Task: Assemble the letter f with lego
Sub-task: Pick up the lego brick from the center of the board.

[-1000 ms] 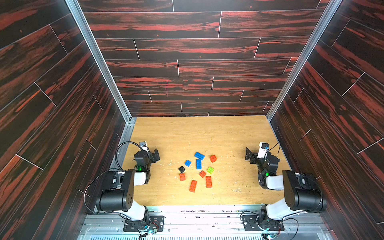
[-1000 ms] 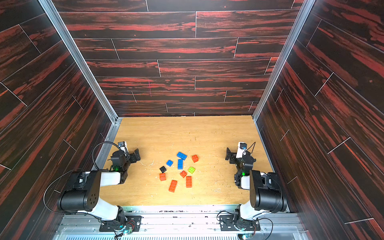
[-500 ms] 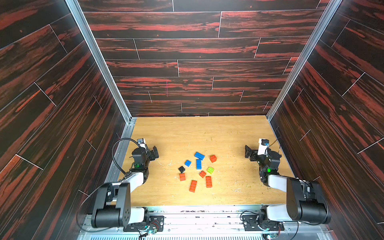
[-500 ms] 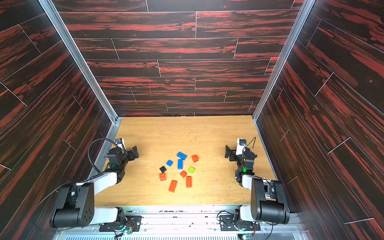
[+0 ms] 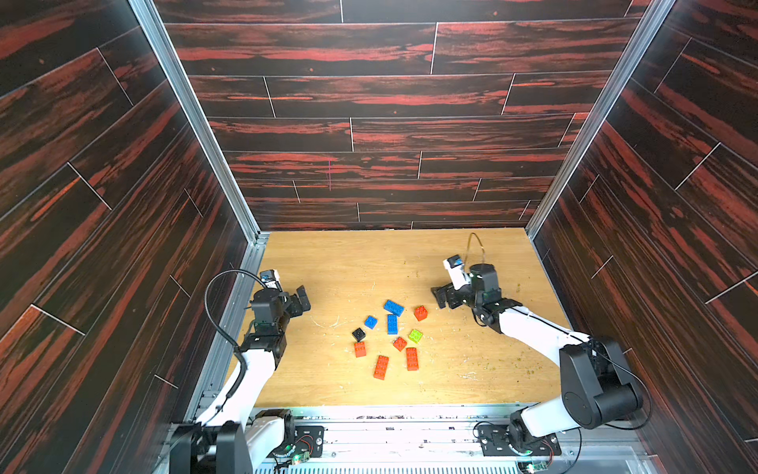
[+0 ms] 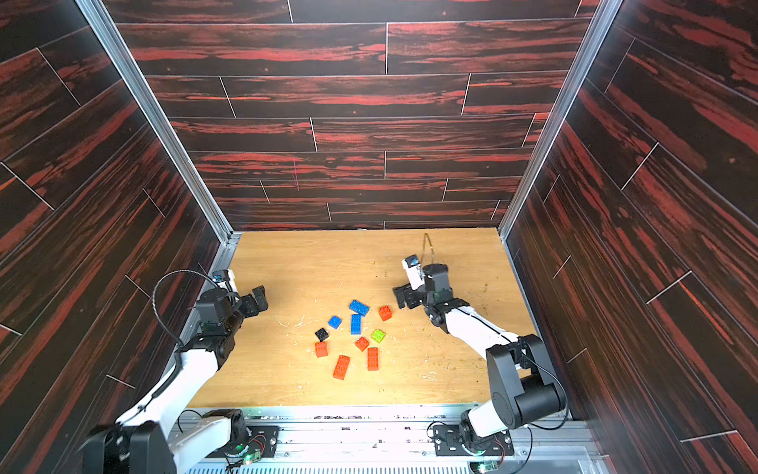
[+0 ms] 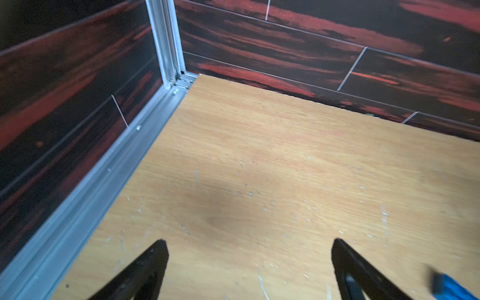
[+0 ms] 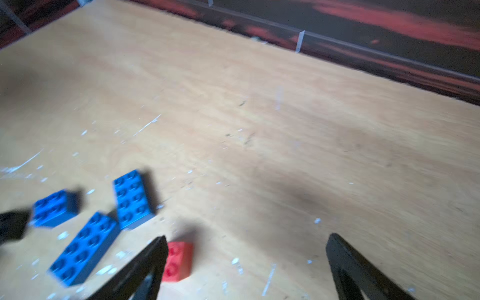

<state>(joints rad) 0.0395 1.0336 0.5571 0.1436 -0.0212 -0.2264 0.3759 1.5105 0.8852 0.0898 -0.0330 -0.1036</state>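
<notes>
The lego bricks (image 5: 399, 343) lie loose on the table (image 5: 336, 262), none joined to another, in a small cluster between the two claws. The right claw (image 5: 446, 296) (image 6: 405, 296) is spread wide and holds nothing. Closest to it is a red square brick (image 5: 420, 313) (image 6: 384, 312), near its fingers but apart from them. In the right wrist view this brick (image 8: 178, 261) shows just beside one fingertip (image 8: 158, 244), at the edge of the gap. Past it from that claw lie a long blue brick (image 5: 393, 307) (image 8: 132, 198), a second long blue brick (image 5: 392, 324) (image 8: 84, 248) and a small blue brick (image 5: 371, 321) (image 8: 54, 207). Farther from the claw, towards the robot's base, are a green brick (image 5: 415, 336), two long red bricks (image 5: 412, 358) (image 5: 381, 367) and a small red brick (image 5: 360, 349). A black brick (image 5: 358, 334) lies on the side facing the left claw (image 5: 299, 303) (image 6: 256, 301). That claw is also wide open and empty, well apart from every brick. Its wrist view shows bare table between its fingers (image 7: 145, 270) and only a blurred blue corner (image 7: 452, 288) beyond one of them. A metal rail (image 7: 104, 181) runs close beside this claw, and dark red-streaked walls (image 5: 369, 123) close in the table on three sides.
</notes>
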